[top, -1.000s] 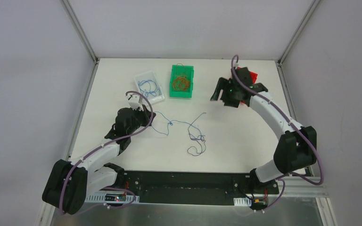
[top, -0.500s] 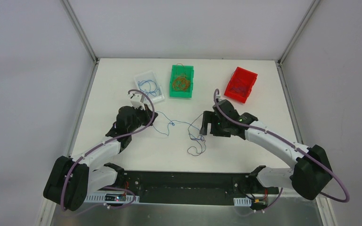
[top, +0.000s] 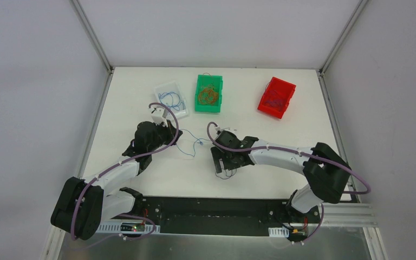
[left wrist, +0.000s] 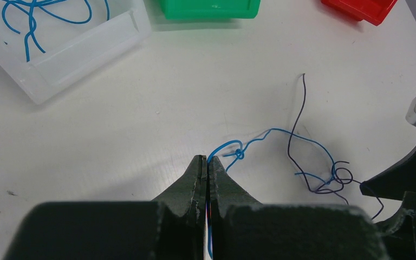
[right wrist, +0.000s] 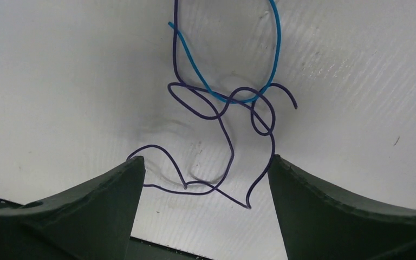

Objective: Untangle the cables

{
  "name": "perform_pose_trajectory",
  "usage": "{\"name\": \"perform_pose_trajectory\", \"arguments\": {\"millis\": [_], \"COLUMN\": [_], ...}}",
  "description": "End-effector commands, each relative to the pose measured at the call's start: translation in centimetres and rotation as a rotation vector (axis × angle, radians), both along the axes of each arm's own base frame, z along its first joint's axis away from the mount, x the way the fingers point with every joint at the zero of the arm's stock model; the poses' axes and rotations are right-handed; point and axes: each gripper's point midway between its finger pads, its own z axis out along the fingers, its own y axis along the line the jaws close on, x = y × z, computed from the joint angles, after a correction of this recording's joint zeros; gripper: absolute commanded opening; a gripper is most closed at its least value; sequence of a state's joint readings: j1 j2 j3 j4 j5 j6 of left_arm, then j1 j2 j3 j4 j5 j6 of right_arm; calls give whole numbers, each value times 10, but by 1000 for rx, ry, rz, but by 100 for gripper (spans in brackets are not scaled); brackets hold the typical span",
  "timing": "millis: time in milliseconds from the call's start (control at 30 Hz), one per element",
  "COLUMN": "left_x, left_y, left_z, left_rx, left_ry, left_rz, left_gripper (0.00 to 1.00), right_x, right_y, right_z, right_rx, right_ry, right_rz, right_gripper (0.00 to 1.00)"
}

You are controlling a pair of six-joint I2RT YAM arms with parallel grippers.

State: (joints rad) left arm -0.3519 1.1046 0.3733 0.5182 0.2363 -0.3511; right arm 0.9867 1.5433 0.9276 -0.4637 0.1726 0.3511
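Note:
A thin blue cable [left wrist: 239, 155] with a small knot runs across the white table to a loose tangle of dark purple cable [right wrist: 272, 141]. My left gripper [left wrist: 206, 158] is shut on the blue cable's near end, which comes out at its tips. It sits left of centre in the top view [top: 169, 138]. My right gripper [right wrist: 206, 165] is open wide and low over the table, its fingers on either side of the purple loops and touching nothing. In the top view the right gripper [top: 225, 162] covers most of the tangle. Blue cable [right wrist: 278, 43] crosses the purple loops beyond the fingers.
Three bins stand along the back: a clear one [top: 171, 99] with blue wires, a green one [top: 209, 93] with orange wires, and a red one [top: 277, 97]. The table's dark front edge [right wrist: 157, 249] lies in front of the right fingers.
My right arm has swung from the red bin at the back right down to the purple tangle at mid-table, its jaws opening wider. The left arm has stayed put.

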Motion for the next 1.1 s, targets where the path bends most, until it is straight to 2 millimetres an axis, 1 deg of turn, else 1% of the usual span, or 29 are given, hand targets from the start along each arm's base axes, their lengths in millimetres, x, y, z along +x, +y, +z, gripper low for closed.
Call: {"name": "perform_pose_trajectory", "arguments": {"millis": [0, 100, 167, 200, 233, 367, 500, 633, 800, 967, 1067], "left_x": [10, 10, 10, 9, 9, 10, 8, 8, 8, 8, 5], "left_y": [-8, -7, -8, -8, -8, -9, -7, -5, -5, -7, -16], "left_z": [30, 32, 33, 32, 32, 31, 32, 34, 34, 33, 35], "left_rx": [-24, -26, -29, -30, -30, -30, -25, -24, -25, -26, -35], "left_ry": [-91, -96, -96, -95, -93, -91, -99, -108, -106, -101, -100], "left_rz": [-31, -29, -31, -30, -30, -37, -31, -23, -24, -31, -86], "left_gripper": [0, 0, 0, 0, 0, 0, 0, 0, 0, 0, 0], "right_x": [5, 4, 5, 5, 6, 6, 8, 15, 30, 38, 41], "right_y": [-3, -11, -15, -16, -18, -22, -31, -48, -79, -100, -102], "right_z": [-4, -6, 0, 3, 7, 27, 58, 103, 161, 204, 229], "right_rx": [-75, -110, -103, -96, -89, -38, 44, 147, 243, 266, 293], "right_ry": [-36, -48, -67, -75, -91, -133, -178, -267, -387, -454, -489], "right_rz": [13, 3, -7, -10, -16, -33, -73, -136, -235, -275, -273], "right_gripper": [77, 42, 24, 14, 0, 0, 0, 0, 0, 0, 0]}}
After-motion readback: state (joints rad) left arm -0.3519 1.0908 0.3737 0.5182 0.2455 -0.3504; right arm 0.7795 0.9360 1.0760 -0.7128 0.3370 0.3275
